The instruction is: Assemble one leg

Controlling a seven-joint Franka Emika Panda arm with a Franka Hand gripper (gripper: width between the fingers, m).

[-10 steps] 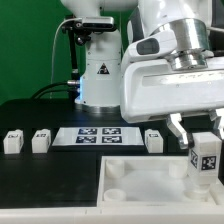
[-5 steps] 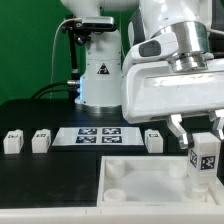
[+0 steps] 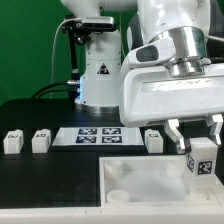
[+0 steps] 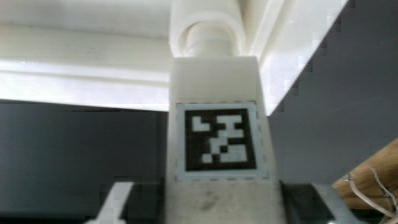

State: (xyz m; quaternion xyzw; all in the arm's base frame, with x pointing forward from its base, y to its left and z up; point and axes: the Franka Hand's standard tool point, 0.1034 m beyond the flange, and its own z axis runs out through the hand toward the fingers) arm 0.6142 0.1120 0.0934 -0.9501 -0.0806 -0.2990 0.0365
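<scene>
My gripper [image 3: 199, 140] is shut on a white leg [image 3: 204, 159] with a black-and-white tag, held tilted above the large white tray [image 3: 140, 180] at the exterior view's right. In the wrist view the leg [image 4: 219, 130] fills the middle between my fingers [image 4: 128, 200], its round peg end pointing away toward the tray's white edge. Three more legs stand on the black table: two at the exterior view's left [image 3: 12, 141] [image 3: 41, 140] and one [image 3: 153, 139] beside the marker board.
The marker board [image 3: 98, 136] lies flat behind the tray. A round socket [image 3: 117, 172] shows in the tray's near left corner. The robot base [image 3: 98, 70] stands at the back.
My gripper has moved down a little with the held leg. The other legs have not moved.
</scene>
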